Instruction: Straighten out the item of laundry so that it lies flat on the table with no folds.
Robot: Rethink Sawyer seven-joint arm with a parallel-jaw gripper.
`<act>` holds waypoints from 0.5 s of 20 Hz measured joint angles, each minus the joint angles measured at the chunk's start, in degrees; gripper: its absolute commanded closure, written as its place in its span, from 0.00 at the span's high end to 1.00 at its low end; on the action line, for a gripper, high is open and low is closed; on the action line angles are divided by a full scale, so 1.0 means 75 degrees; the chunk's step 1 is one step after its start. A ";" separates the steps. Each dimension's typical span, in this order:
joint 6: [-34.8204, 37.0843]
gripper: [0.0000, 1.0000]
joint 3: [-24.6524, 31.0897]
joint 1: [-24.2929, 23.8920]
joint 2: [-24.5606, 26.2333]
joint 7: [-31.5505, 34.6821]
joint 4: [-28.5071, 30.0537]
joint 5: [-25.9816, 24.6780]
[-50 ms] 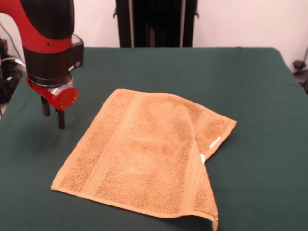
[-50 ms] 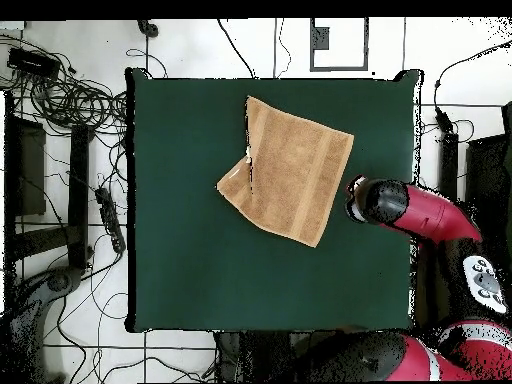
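Towel (image 1: pixel 139 154) is lying mostly flat, one corner (image 1: pixel 214 134) still creased; my gripper (image 1: pixel 53 114) is hovering beside it, open, holding nothing.

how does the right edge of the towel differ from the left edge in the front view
The towel's right edge is folded: a corner flap sticks out to the right onto the table, showing a small white tag. The left edge lies flat in a single layer, straight from corner to corner. The gripper stands just beside the left edge; nothing is near the right one. Both edges rest on the green table.
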 measured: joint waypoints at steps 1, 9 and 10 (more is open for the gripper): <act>0.0000 1.00 0.0000 0.0000 -0.0029 0.0000 0.0000 0.0000; 0.0002 1.00 -0.0001 -0.0006 -0.0106 0.0000 -0.0028 0.0000; 0.0001 1.00 -0.0001 -0.0006 -0.0093 0.0000 -0.0038 0.0000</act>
